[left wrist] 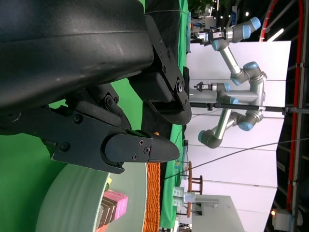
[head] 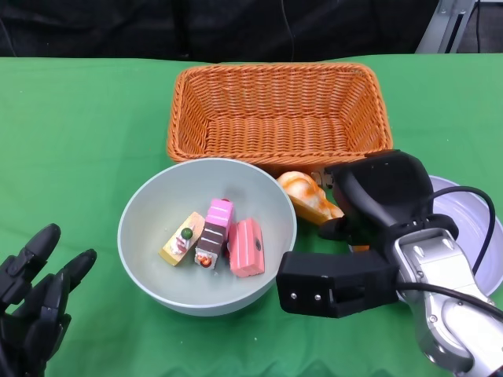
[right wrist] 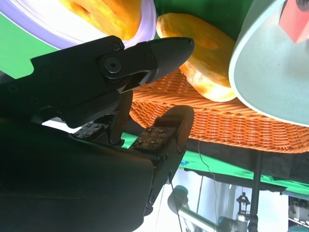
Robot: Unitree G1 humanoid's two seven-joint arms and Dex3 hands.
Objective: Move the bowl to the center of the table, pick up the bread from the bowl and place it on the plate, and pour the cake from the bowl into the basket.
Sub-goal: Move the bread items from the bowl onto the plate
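Note:
The pale green bowl [head: 141, 206] sits in front of the orange wicker basket [head: 279, 118] and holds three cake pieces: a yellow one [head: 182, 237], a pink and brown one [head: 214, 234] and a pink one [head: 247, 247]. A golden bread [head: 302, 192] lies outside the bowl, between its rim and the basket. My right hand [head: 373, 228] is beside it, over the left part of the lavender plate [head: 468, 228]. In the right wrist view a fingertip [right wrist: 178, 46] is near this bread [right wrist: 207, 63], and it is not gripped. A second bread [right wrist: 111, 14] lies on the plate [right wrist: 48, 24]. My left hand [head: 35, 302] rests empty, fingers spread.
The green cloth covers the whole table. The basket is empty and stands close behind the bowl. The left wrist view shows the bowl's side [left wrist: 72, 203], a pink cake [left wrist: 113, 205] and the basket's edge [left wrist: 153, 193]. Beyond the table stand other robot arms [left wrist: 236, 96].

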